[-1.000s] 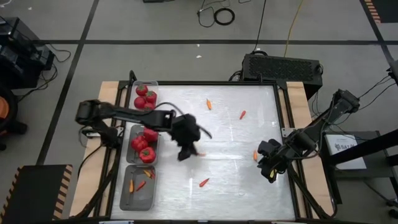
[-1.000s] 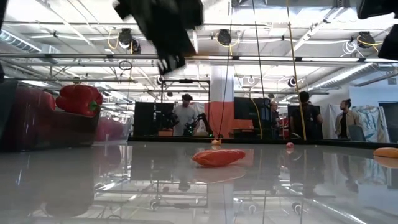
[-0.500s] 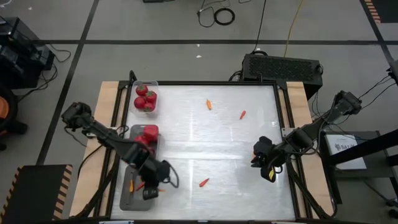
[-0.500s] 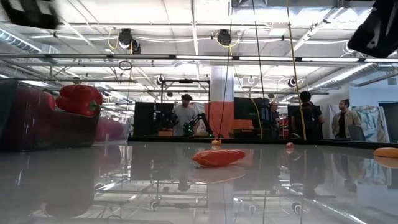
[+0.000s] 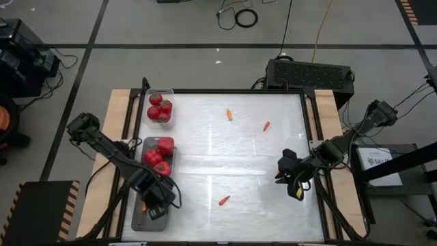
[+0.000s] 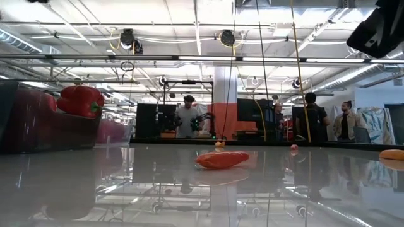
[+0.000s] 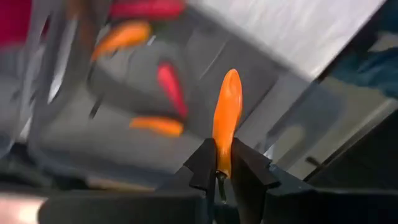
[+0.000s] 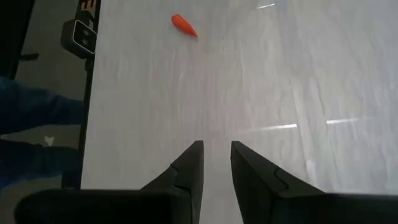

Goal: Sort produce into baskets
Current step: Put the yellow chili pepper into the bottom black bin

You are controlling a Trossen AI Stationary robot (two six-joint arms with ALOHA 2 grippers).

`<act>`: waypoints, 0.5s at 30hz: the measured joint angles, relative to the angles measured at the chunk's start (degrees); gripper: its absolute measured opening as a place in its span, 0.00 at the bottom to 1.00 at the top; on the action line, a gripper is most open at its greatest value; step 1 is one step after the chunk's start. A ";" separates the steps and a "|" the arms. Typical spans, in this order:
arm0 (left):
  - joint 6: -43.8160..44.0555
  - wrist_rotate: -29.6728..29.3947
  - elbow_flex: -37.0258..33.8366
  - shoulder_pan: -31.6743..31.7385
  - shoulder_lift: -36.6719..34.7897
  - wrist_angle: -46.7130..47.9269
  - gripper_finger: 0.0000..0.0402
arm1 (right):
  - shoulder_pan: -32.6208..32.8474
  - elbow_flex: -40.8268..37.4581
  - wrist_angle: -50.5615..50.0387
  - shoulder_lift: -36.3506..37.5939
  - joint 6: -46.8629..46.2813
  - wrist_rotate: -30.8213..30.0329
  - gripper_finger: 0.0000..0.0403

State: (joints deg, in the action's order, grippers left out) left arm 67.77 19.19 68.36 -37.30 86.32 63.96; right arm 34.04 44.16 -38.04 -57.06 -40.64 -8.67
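My left gripper [image 5: 156, 207] hangs over the near clear tray [image 5: 138, 222] at the table's left edge, shut on a thin orange chili [image 7: 226, 112]. Several orange and red chilies [image 7: 171, 87] lie in that tray. The middle tray [image 5: 146, 142] holds red bell peppers [image 5: 159, 156], and the far tray [image 5: 168, 92] holds red tomatoes [image 5: 158, 107]. My right gripper [image 5: 282, 171] is at the table's right side, well above the top, slightly open and empty [image 8: 216, 146]. Loose chilies lie on the table [image 5: 224, 200], [image 5: 229, 115], [image 5: 266, 126]. My left gripper pinches the orange chili at its stem end [image 7: 222, 167] between its two fingertips [image 7: 205, 163]. The chili sticks out past the fingers, in line with them, lifted clear above the near tray.
An orange chili [image 6: 391, 154] lies on the table under my right gripper. The red-orange chili [image 6: 221, 159] lies near the table's front edge. A black box [image 5: 311, 74] stands behind the far edge. People [image 6: 187, 120] stand in the room beyond.
My left gripper has swung from the table's middle toward its near left corner and now hangs over the near tray, carrying the orange chili clear of the table. My right gripper has shifted a little toward the table's left, over the orange chili there.
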 joint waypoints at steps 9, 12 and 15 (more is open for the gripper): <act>-1.33 3.36 0.00 0.02 0.00 3.08 0.17 | -0.34 0.00 0.02 0.00 1.67 -0.30 0.18; -4.32 3.44 0.00 0.02 0.00 3.25 0.24 | -0.72 0.00 0.02 0.00 -0.51 -0.37 0.18; -5.58 3.33 0.00 0.04 0.00 4.72 0.31 | -0.72 0.00 0.07 0.00 -2.62 -0.45 0.18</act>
State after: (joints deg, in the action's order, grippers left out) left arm 62.19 22.52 68.36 -37.26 86.32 68.67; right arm 33.32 44.16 -37.97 -57.06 -43.26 -9.11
